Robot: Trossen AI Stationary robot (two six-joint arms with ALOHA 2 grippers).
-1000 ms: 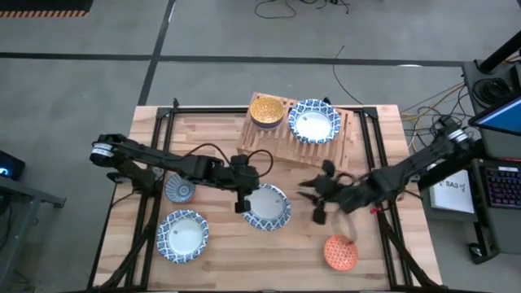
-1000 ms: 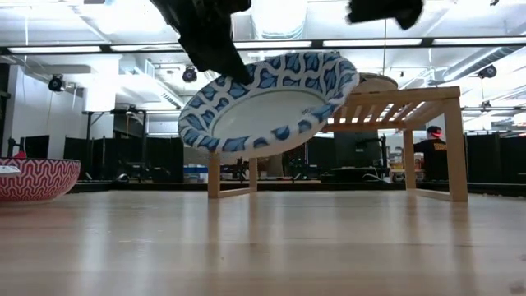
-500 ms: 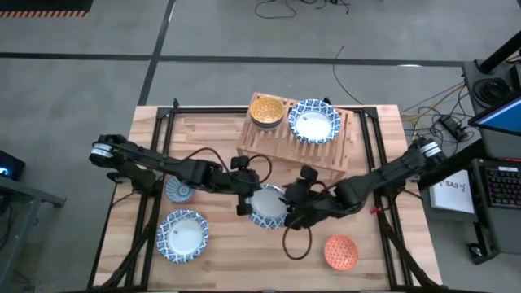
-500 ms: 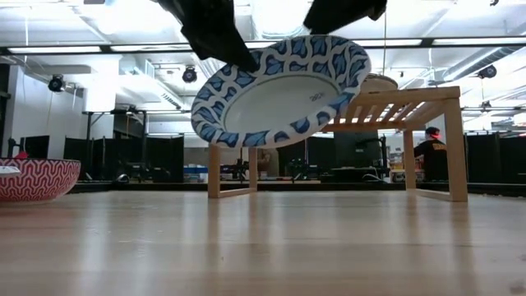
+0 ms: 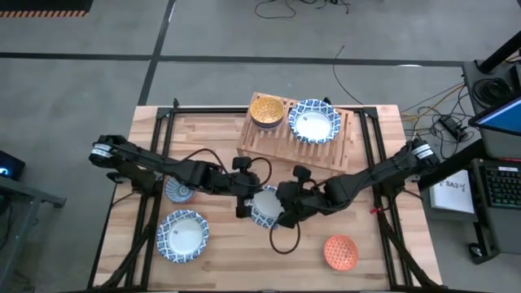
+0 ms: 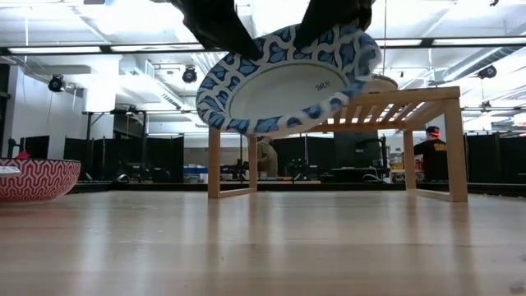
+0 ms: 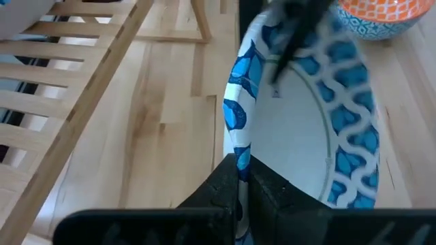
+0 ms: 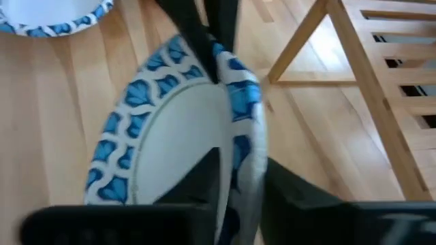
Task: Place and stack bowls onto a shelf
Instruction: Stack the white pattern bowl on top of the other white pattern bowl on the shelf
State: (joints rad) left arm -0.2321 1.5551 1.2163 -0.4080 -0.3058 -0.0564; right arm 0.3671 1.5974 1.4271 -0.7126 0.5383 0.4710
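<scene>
The right gripper (image 5: 282, 210) is just closing onto the wide blue-and-white bowl's (image 5: 265, 203) right rim, while the left gripper (image 5: 242, 202) stays clamped on its left rim, mid-table, in the air: a handover looks underway. The shelf (image 5: 313, 151), far side, holds a yellow bowl (image 5: 266, 109) and a blue-and-white bowl (image 5: 314, 121).

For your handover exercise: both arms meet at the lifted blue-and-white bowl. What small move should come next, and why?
Probably the left end effector should let go. The bowl hangs tilted above the table, its rim pinched by the left on one side and straddled by the right end effector on the other. The right arm is nearer the shelf, which has room.
</scene>
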